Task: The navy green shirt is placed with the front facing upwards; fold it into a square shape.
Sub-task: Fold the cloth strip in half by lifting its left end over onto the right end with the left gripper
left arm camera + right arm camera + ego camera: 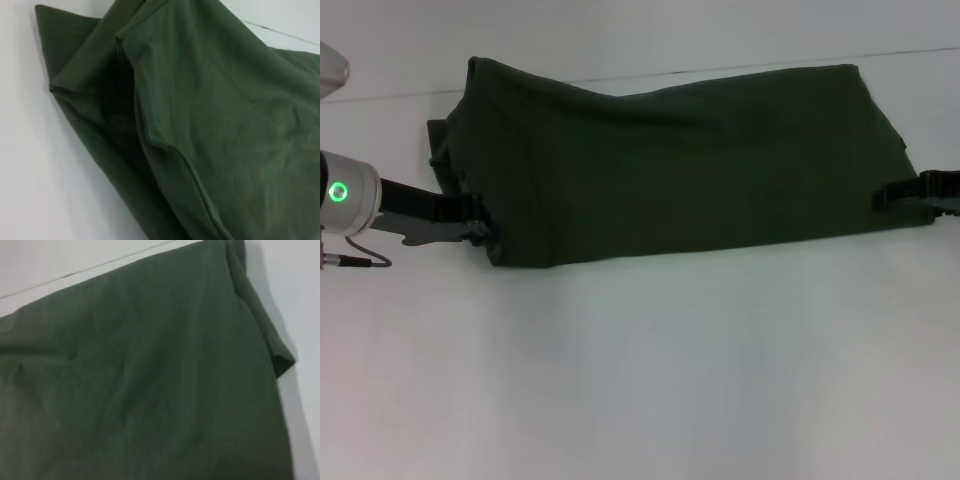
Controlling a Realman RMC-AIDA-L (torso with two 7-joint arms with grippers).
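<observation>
Overall, the work surface was a plain white table (640,380) with a thin dark seam line running along its far side, behind the garment. The navy green shirt (680,165) lay across the far half of the table as a wide folded band, its plain green side showing; the near half of the table in front of it lay bare. The near edge of the band ran fairly straight from one side to the other, while its top surface rose in a soft ridge. At the left end, a sleeve edge and hem overlapped in layered folds, visible in the left wrist view. The left gripper (477,218) sat at the band's left near corner, its fingers pinched onto the cloth. The right gripper (888,193) sat at the right end, its dark fingers closed against the fabric edge. No print, label or writing could be read on the exposed cloth.
</observation>
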